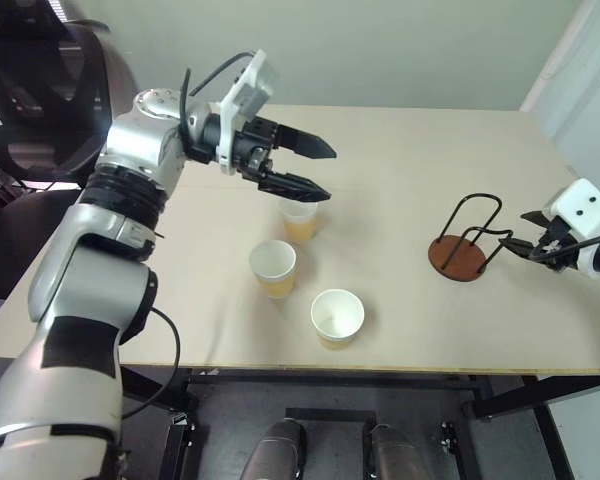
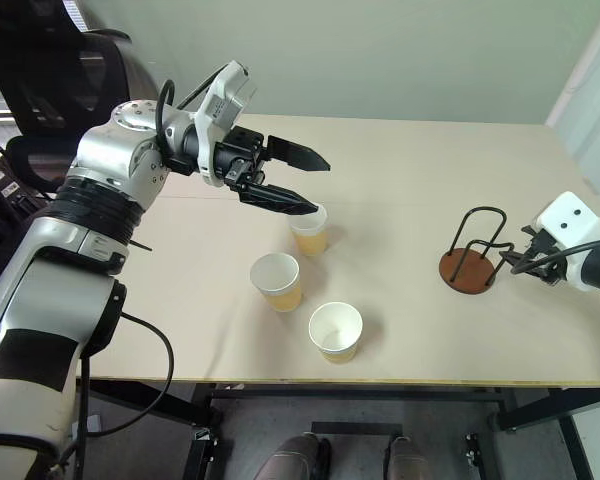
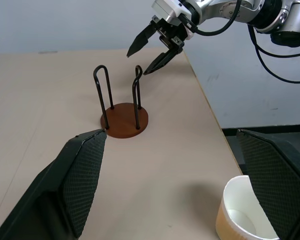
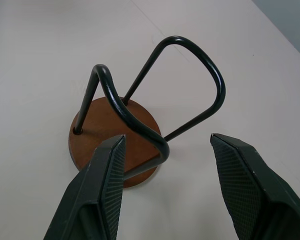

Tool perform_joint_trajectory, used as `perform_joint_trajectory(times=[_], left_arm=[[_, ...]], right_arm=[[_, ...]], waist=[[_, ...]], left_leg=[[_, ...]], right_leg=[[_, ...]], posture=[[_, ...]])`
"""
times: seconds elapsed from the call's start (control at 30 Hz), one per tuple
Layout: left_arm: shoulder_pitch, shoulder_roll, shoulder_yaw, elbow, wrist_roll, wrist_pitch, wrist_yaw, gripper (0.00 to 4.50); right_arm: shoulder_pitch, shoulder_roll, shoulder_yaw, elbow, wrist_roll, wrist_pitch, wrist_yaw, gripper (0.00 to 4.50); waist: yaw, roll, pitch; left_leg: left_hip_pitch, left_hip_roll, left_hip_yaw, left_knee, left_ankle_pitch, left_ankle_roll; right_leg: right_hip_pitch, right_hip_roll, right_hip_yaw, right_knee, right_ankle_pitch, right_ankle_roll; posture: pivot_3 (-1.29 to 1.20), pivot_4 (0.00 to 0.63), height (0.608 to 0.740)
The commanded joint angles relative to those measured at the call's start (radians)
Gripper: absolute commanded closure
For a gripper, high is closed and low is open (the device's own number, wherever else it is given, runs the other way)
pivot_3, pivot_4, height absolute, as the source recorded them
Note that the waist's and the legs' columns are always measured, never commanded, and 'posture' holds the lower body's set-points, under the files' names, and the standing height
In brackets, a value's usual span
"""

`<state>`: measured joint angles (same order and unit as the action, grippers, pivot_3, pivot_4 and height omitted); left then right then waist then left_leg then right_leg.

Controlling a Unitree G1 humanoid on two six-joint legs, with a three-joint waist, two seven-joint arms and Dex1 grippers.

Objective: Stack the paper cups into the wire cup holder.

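Three paper cups stand near the table's middle: one point(image 1: 300, 220) just under my left gripper point(image 1: 330, 175), one point(image 1: 273, 268) nearer and to its left, one point(image 1: 337, 318) nearest the front edge. My left gripper is open, hovering above the far cup point(image 3: 240, 212) with nothing between its fingers. The wire cup holder point(image 1: 458, 258), black loops on a reddish-brown disc, stands empty at the right. My right gripper point(image 1: 516, 232) is open beside it. In the right wrist view the holder's nearest loop point(image 4: 140, 131) lies between the spread fingers point(image 4: 107, 185).
The tan table point(image 1: 400, 160) has its right edge well to the right of the holder and its front edge just past the nearest cup. A black office chair point(image 1: 40, 90) stands off the table's far left corner.
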<state>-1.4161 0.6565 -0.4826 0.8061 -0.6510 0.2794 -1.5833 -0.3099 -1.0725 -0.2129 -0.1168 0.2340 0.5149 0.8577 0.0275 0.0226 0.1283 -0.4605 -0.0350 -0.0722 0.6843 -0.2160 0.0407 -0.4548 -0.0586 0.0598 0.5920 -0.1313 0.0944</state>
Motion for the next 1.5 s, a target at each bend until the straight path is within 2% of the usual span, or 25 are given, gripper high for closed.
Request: perform_joint_trajectory(times=[0.03,0.53,0.63,0.77,0.83,1.3,1.5], left_arm=[[-0.021,0.015,0.036,-0.025,-0.019,-0.016,-0.031,0.04],[-0.032,0.022,0.043,-0.015,-0.011,-0.021,-0.031,0.04],[-0.033,0.026,0.046,-0.015,-0.009,-0.022,-0.031,0.0],[-0.036,0.028,0.051,-0.01,-0.002,-0.026,-0.031,0.0],[-0.037,0.031,0.051,-0.012,-0.002,-0.026,-0.031,0.0],[-0.057,0.021,0.046,0.012,0.005,-0.039,-0.031,0.0],[-0.065,0.008,0.04,0.027,0.005,-0.047,-0.031,0.0]], right_arm=[[-0.031,0.005,-0.006,-0.007,-0.011,-0.024,-0.012,1.8],[-0.101,0.044,0.08,0.033,-0.088,-0.109,-0.018,1.8],[-0.113,0.044,0.095,0.042,-0.098,-0.123,-0.011,2.42],[-0.128,0.033,0.117,0.057,-0.113,-0.149,0.009,3.89],[-0.133,0.027,0.12,0.062,-0.121,-0.161,0.021,4.46],[-0.203,0.022,0.167,0.038,-0.137,-0.184,0.116,4.46],[-0.378,0.015,0.258,-0.027,-0.136,-0.168,0.246,4.46]], waist=[[0.0,0.0,0.0],[-0.001,0.0,0.0],[-0.002,0.0,0.0],[-0.001,0.0,0.0],[-0.001,0.0,0.0],[-0.003,0.0,0.0],[-0.008,0.001,0.0]], left_leg=[[0.0,0.0,0.0,0.0,0.0,0.0],[0.0,0.0,0.0,0.0,0.0,0.0],[0.0,0.0,0.0,0.0,0.0,0.0],[0.0,0.0,0.0,0.0,0.0,0.0],[0.0,0.0,0.0,0.0,0.0,0.0],[0.0,0.001,-0.001,0.0,0.0,-0.001],[-0.001,0.001,0.0,-0.001,0.0,-0.001]], right_leg=[[0.0,0.0,0.0,0.0,0.0,0.0],[0.0,0.0,0.0,0.0,0.0,-0.001],[0.0,0.0,0.0,0.0,0.0,-0.001],[0.0,0.0,0.0,0.0,0.0,-0.001],[0.0,0.0,0.0,0.0,-0.001,-0.002],[0.0,-0.001,0.0,0.0,-0.001,-0.003],[-0.002,0.0,0.0,0.0,-0.003,-0.007]], posture=[[0.0,0.15,0.74],[0.0,0.15,0.74],[0.0,0.15,0.74],[0.0,0.15,0.74],[0.0,0.15,0.74],[0.0,0.15,0.74],[0.0,0.15,0.74]])
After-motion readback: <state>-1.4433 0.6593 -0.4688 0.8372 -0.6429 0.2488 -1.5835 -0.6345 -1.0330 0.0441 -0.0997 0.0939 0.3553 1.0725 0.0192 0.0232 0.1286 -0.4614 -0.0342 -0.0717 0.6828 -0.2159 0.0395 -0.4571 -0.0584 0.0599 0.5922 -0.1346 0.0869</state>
